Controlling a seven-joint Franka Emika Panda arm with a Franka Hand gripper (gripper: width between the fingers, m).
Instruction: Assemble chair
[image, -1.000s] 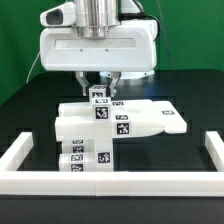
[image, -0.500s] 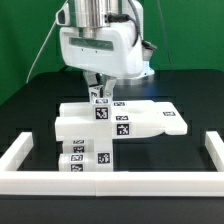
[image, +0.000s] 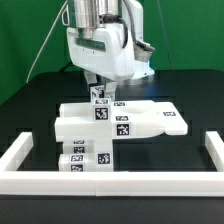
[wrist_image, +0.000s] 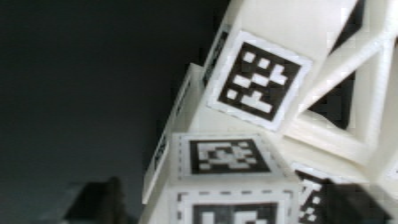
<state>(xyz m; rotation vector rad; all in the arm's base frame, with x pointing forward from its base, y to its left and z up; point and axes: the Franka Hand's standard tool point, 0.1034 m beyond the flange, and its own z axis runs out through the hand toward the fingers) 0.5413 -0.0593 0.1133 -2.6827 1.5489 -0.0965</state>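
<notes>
My jaws are open; they hang right over the chair (image: 110, 125) in the middle of the black table (image: 30, 110). The white parts look hard, light and smooth, so I would grab a thick leg.

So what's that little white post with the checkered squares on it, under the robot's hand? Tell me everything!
It is a chair part: a small white block, plastic by its look, standing upright on the flat white slab. Black-and-white square tags sit on its faces. The wrist view shows it very close, tags stacked down its side and an open cross-braced frame next to it. The gripper is right above its top; it is not pinching the post. More white tagged pieces lie in front, by the border rail.
</notes>
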